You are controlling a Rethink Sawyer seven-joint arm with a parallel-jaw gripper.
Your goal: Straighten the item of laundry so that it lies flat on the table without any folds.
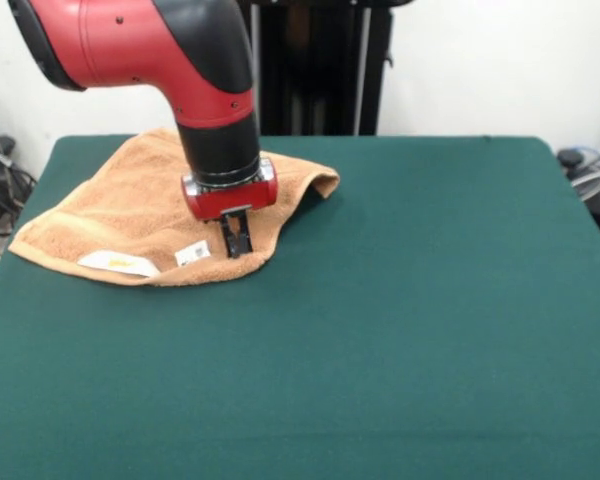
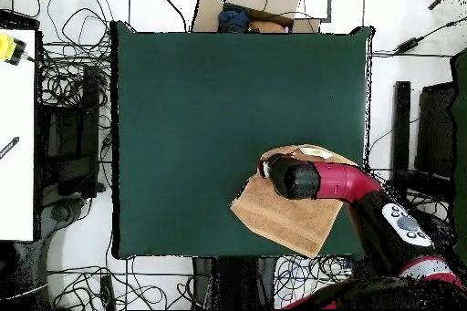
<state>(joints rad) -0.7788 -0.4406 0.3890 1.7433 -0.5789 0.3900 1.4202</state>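
Observation:
The orange-tan towel [image 1: 120, 215] lies rumpled on the green table [image 1: 400, 340], at the far left in the front view. Two white labels [image 1: 120, 263] show at its near hem. Its right corner [image 1: 320, 182] is folded over. My gripper [image 1: 236, 235] points straight down at the towel's near right edge. Its fingers stand about half open. In the overhead view the towel [image 2: 283, 221] lies at the table's [image 2: 201, 98] lower right, and the arm's red and black wrist [image 2: 301, 180] covers the gripper.
The black pedestal [image 1: 320, 70] stands behind the table's far edge. In the overhead view a cardboard box [image 2: 260, 2] sits beyond the table's top edge, a white desk [image 2: 16, 134] stands at the left, and cables lie all around.

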